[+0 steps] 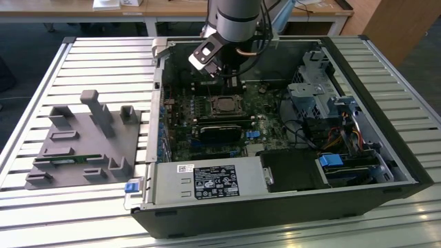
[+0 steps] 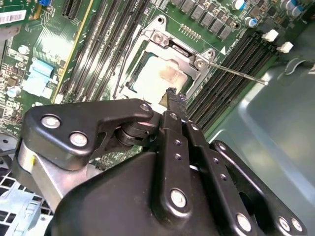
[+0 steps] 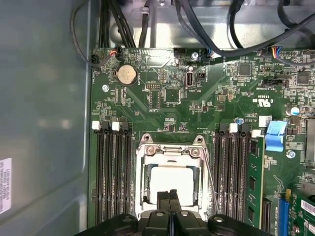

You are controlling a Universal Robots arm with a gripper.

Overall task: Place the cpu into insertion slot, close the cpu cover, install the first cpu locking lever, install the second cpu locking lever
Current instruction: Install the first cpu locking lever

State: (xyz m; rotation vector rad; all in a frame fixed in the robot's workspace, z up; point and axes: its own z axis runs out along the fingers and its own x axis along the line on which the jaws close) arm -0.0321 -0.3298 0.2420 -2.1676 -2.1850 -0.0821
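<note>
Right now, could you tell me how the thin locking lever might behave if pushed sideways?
The locking lever is a thin bare wire rod, so it is probably springy rather than rigid. Its smooth, narrow surface could let contact slip off.

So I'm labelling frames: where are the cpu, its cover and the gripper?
cpu (image 3: pixel 173 178), first wrist view, metal top.
cpu cover (image 3: pixel 170 150), first wrist view, frame bar.
gripper (image 3: pixel 170 193), first wrist view, between fingertips.

One gripper (image 3: pixel 170 195), its two fingers pressed together, hangs over one cpu (image 3: pixel 170 178) framed by one cpu cover (image 3: pixel 170 151). Two banks of memory slots (image 3: pixel 114 172) flank the gripper, one on each side. Beyond the fingertips, one motherboard (image 3: pixel 162 98) carries one coin battery (image 3: pixel 125 74) and one blue clip (image 3: pixel 275 135). One open computer case (image 1: pixel 276 212) surrounds the gripper, with one grey fixture (image 1: pixel 82 150) well apart.
</note>
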